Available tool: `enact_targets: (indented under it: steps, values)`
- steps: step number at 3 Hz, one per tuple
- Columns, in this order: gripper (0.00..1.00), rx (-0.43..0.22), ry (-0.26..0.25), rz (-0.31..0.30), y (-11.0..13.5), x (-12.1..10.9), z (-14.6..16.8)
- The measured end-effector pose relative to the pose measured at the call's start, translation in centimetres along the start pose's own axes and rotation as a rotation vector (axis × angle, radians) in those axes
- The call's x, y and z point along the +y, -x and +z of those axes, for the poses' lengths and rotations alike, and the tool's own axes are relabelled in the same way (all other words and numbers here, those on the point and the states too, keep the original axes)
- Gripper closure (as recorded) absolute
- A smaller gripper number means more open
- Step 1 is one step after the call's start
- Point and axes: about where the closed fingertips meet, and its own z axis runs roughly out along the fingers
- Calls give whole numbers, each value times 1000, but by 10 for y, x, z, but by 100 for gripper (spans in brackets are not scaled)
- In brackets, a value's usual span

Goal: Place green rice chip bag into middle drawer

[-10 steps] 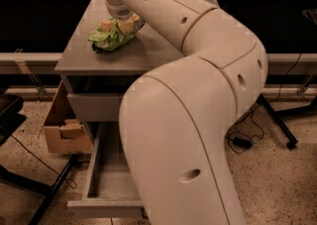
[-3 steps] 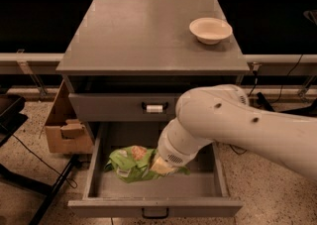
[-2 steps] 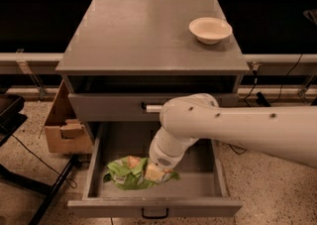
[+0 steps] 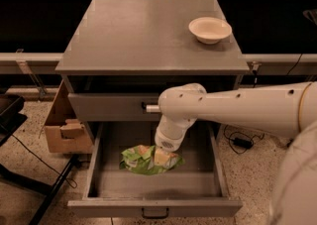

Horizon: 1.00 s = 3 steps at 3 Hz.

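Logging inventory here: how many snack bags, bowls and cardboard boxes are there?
Snack bags: 1, the green rice chip bag in the middle drawer, gripper right over it.
Bowls: 1, the cream bowl.
Boxes: 1, the cardboard box.
Total: 3.

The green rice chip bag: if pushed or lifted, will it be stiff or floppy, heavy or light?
Probably floppy: the green rice chip bag looks crinkled where the hand sits on it. Likely light, being a puffy snack bag. It lies flat in the middle drawer, so a push should slide it, not roll it.
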Motion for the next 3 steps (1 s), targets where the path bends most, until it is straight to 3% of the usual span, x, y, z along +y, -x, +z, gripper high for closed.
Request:
enact_targets:
  steps: [1, 2, 3]
  values:
    - [100, 47, -8, 62, -15, -25, 8]
    - [100, 58, -9, 157, -21, -30, 25]
    - [100, 11, -24, 285, -11, -32, 48]
